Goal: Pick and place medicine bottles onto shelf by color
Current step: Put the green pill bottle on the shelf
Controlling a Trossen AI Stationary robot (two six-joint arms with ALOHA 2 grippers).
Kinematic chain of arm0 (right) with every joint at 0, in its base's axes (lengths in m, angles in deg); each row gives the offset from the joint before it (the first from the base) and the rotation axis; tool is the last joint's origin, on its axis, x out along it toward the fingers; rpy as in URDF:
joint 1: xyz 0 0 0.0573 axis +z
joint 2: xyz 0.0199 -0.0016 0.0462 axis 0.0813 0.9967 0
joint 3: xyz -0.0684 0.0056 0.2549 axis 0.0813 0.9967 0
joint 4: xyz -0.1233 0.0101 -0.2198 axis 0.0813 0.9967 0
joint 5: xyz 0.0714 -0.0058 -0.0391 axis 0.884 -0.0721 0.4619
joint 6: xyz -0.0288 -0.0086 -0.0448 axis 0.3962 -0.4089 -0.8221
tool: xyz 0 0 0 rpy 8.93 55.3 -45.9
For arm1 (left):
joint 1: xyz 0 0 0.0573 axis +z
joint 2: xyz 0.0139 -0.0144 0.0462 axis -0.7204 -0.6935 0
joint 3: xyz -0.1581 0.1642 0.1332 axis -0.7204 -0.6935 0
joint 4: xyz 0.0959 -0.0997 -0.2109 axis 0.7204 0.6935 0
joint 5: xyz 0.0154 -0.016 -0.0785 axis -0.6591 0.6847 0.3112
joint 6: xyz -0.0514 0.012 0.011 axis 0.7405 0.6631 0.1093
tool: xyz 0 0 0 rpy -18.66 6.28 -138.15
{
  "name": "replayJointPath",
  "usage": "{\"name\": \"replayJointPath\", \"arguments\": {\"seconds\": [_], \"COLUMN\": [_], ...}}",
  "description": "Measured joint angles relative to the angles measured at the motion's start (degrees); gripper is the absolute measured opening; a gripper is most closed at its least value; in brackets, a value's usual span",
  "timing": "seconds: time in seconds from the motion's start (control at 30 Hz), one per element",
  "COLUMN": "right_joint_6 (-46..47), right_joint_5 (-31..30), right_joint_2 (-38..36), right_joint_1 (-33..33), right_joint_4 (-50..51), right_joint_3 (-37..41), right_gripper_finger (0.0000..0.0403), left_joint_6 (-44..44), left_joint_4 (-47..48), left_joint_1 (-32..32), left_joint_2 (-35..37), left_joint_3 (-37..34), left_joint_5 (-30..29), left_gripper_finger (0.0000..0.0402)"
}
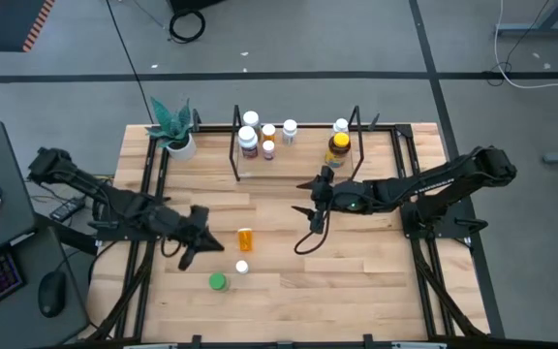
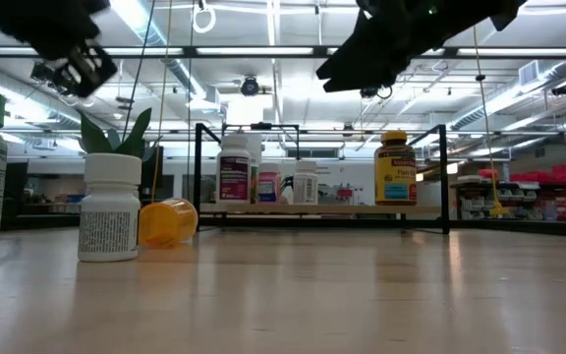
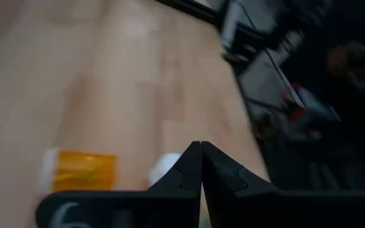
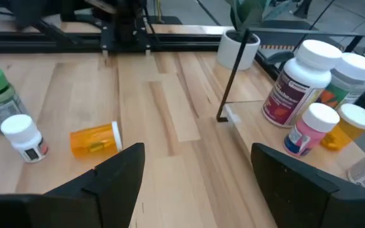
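Two dark robot arms work over a wooden table (image 1: 289, 291) strewn with pill bottles. The left hand (image 1: 194, 244) hangs well above the boards near the table's middle-left, its two fingers (image 3: 192, 177) pressed together and holding nothing. Just beside it an orange bottle (image 1: 246, 238) lies on its side, white cap toward the back of the table. Close by stands a small white-capped bottle (image 1: 242, 268), and a little further toward the front edge a green-capped bottle (image 1: 218, 282), both upright and apart from each other.

The right hand (image 1: 318, 189) reaches in from the right side, above the boards just in front of the shelf (image 1: 236, 155), fingers (image 4: 116, 171) spread wide and empty.

The shelf, a low rack of thin black rods, sits at the far edge of the table. Its left end carries a cluster of bottles: a tall white-capped bottle with a maroon label (image 4: 296, 85), a small one with a pink label (image 4: 309, 130) in front of it, and several more white-capped ones behind. Toward its right end stands a larger amber bottle with a yellow lid (image 1: 338, 148), with another white cap just behind it.

A white pot with a green plant (image 1: 175, 131) stands at the far left corner, just left of the shelf.
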Motion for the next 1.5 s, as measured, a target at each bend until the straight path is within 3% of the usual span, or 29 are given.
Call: {"name": "replayJointPath", "arguments": {"seconds": [0.27,0.37,0.47,0.63,0.9,1.17,1.5], "right_joint_6": [0.02,0.27,1.47,2.16,2.62,2.58,2.56], "right_joint_5": [-0.01,0.00,-0.01,-0.51,-3.57,-3.65,-3.48], "right_joint_2": [-0.02,0.20,0.71,1.51,2.01,2.01,2.01], "right_joint_1": [1.84,2.68,3.93,6.44,8.73,8.97,9.00], "right_joint_4": [-2.44,-3.22,-3.14,-3.36,-2.77,-2.74,-2.70], "right_joint_3": [0.44,0.44,0.46,0.42,0.46,0.46,0.46], "right_gripper_finger": [0.0297,0.0297,0.0297,0.0297,0.0297,0.0297,0.0297], "left_joint_6": [-8.54,-8.51,-8.17,-9.29,0.17,7.49,8.24], "left_joint_4": [8.04,8.21,12.22,27.80,51.26,58.78,61.97], "left_joint_1": [-9.22,-10.19,-9.61,-12.21,-17.59,-18.77,-17.32], "left_joint_2": [-10.99,-13.09,-14.75,-20.44,-34.03,-43.02,-49.22], "left_joint_3": [11.85,13.89,18.03,29.19,45.21,49.57,49.57], "left_joint_5": [-1.74,-2.60,-7.24,-8.37,-10.92,-5.67,-1.74], "left_gripper_finger": [0.0014,0.0019,0.0033,0.0088,0.0192,0.0274,0.0283]}}
